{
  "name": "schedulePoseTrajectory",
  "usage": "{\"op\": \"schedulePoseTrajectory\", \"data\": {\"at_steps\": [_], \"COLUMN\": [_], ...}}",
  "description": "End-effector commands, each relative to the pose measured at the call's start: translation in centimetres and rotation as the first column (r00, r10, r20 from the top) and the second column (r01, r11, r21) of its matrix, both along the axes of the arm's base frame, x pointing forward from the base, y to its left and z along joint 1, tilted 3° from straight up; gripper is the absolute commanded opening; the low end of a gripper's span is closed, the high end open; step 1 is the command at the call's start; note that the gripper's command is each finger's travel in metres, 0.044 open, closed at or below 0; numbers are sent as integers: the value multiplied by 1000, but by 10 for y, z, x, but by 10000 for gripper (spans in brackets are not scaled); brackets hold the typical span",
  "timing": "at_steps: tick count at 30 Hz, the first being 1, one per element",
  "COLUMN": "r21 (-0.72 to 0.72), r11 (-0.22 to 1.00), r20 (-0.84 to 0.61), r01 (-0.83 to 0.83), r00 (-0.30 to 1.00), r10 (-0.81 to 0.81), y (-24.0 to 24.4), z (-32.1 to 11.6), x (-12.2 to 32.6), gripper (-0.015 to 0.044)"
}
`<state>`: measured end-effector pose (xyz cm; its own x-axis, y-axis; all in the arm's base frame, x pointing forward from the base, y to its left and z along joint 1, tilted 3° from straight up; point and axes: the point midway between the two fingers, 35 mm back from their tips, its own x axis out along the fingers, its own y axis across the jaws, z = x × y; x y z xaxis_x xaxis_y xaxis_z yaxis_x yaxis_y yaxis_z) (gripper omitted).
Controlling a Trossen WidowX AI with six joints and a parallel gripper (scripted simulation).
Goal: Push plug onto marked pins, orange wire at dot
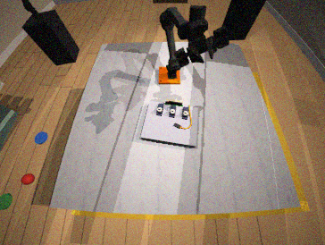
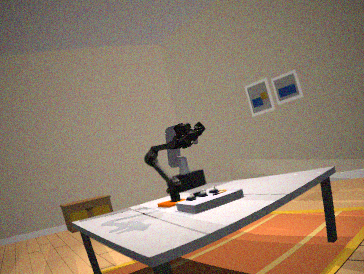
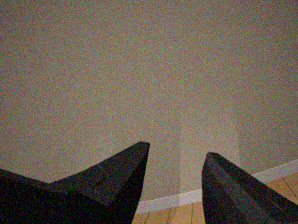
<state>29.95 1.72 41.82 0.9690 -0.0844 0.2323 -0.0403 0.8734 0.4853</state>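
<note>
A pale raised board (image 1: 162, 131) (image 2: 210, 201) carries three dark servo-like blocks with round white tops, the middle one (image 1: 172, 111) among them. A yellow-orange lead (image 1: 191, 120) curves from the right block to a small dark plug (image 1: 178, 126) lying on the board. A dark strip with some green (image 1: 173, 103) is at the board's far edge. Pins, coloured band, dot and plug holes are too small to make out. My gripper (image 3: 176, 157) is partly open with nothing between its fingers. It is raised high above the table, well away from the plug, and faces the wall.
The arm stands on an orange base plate (image 1: 162, 81) (image 2: 165, 204) behind the board. Black box-like objects hang or stand at the upper left (image 1: 53, 38) and upper right (image 1: 243, 20) in the top view. The white table (image 1: 237, 156) (image 2: 280, 187) has shadows across it.
</note>
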Motion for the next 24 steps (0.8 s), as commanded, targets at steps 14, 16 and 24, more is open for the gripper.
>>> {"op": "schedulePoseTrajectory", "data": {"at_steps": [14,16,24], "r21": [-429,-479,-343], "r11": [902,876,935], "r20": [-157,-179,-286], "r01": [-36,-52,-92], "r00": [987,983,958], "r10": [-35,-39,-10], "y": [-15,-17,-20], "z": [-76,-88,-97], "x": [14,15,32], "gripper": [115,115,115]}}
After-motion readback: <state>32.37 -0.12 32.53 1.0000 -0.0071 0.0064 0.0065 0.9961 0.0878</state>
